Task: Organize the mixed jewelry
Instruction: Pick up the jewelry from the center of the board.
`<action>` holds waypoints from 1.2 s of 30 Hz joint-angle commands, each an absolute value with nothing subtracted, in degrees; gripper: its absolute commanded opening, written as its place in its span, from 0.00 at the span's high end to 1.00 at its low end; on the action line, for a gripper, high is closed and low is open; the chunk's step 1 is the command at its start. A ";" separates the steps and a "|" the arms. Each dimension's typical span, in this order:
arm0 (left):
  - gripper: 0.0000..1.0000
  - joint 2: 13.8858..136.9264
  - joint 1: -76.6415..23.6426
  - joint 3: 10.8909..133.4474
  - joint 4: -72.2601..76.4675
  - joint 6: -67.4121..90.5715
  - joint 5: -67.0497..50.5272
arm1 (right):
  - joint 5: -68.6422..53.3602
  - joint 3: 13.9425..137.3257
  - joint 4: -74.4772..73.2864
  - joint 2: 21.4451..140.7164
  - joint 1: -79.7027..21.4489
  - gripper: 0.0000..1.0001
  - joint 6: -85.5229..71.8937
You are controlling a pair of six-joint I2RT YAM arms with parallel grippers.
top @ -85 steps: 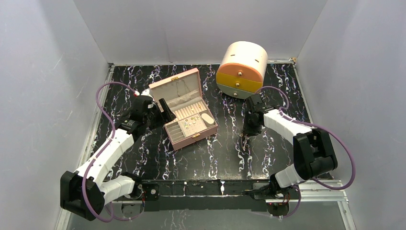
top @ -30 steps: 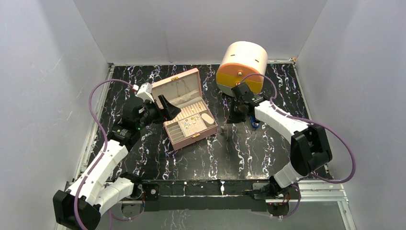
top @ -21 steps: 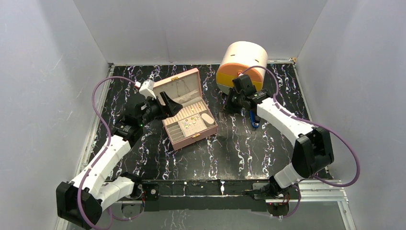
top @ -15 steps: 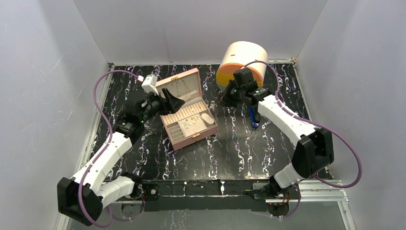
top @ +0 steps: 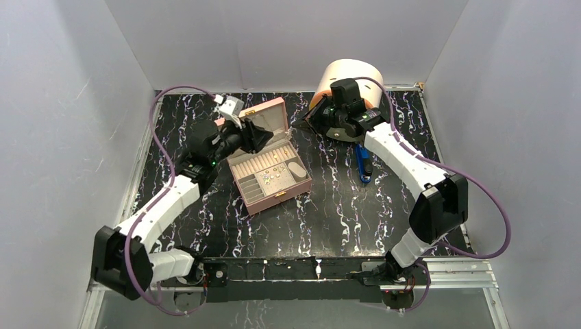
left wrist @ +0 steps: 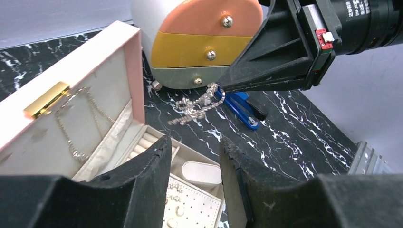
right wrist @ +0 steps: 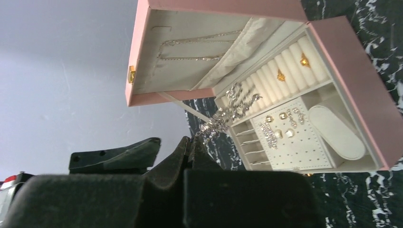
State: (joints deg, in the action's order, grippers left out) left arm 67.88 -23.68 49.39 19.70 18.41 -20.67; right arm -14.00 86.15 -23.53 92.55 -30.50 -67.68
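The table top [top: 342, 205] looks like glossy black veined marble, the pink box [right wrist: 351, 85] matt outside and soft cream inside, the silver chain [left wrist: 195, 105] glinting metal, and the fingers [left wrist: 142, 190] of the left gripper [left wrist: 193, 142] matt, grainy black.

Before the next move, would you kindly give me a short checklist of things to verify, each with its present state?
1. Right gripper shut on the silver chain: ok.
2. Chain dangles freely from the fingertips, not snagged on anything: ok.
3. Left gripper has its jaws apart with nothing between them, apart from the chain: ok.
4. Pink box has its lid up and its compartments exposed: ok.
5. Chain is directly above a box compartment: cannot tell.
6. Blue tool lies on the table, apart from both grippers: ok.
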 commanded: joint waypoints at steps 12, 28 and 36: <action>0.72 79.24 -26.37 57.97 34.92 16.76 -30.64 | -20.24 88.52 -15.16 92.60 -30.67 1.00 -79.69; 0.91 83.49 -26.89 60.66 34.74 16.43 -33.47 | -21.10 88.17 -14.11 91.81 -29.69 1.00 -80.60; 0.86 83.14 -27.26 59.93 34.72 16.53 -33.56 | -21.12 87.39 -14.13 91.63 -29.35 1.00 -80.64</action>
State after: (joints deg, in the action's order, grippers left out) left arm 84.23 -26.59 58.50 32.95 16.73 -32.27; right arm -20.10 86.15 -17.41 93.06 -29.28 -79.88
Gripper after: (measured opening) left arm 0.142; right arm 0.011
